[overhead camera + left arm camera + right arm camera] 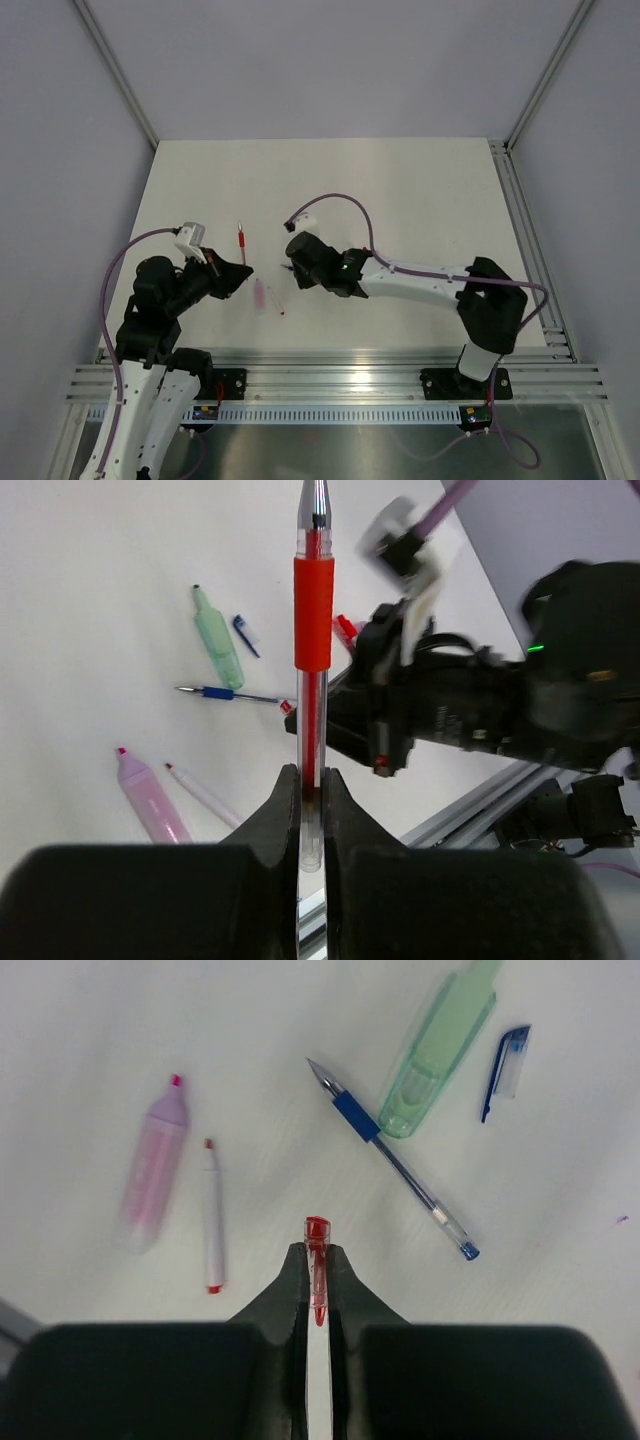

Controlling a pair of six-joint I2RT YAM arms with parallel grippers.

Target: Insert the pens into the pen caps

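My left gripper (240, 270) (311, 775) is shut on the rear end of a red pen (313, 610) (241, 237), held off the table and pointing away from the fingers. My right gripper (292, 268) (317, 1255) is shut on a small red pen cap (317, 1232), closed end forward, above the table and just right of the red pen; it also shows in the left wrist view (381, 766). On the table lie a blue pen (390, 1155) (230, 693), a blue cap (505, 1070), a pale green highlighter (440, 1050) (218, 637), a pale pink highlighter (155, 1165) (261, 293) and a slim white pen with pink ends (213, 1218).
The white table (400, 190) ends in a metal rail (340, 380) at the near edge. Grey walls enclose the left, right and far sides. The right arm's purple cable (340, 200) loops above the table's middle.
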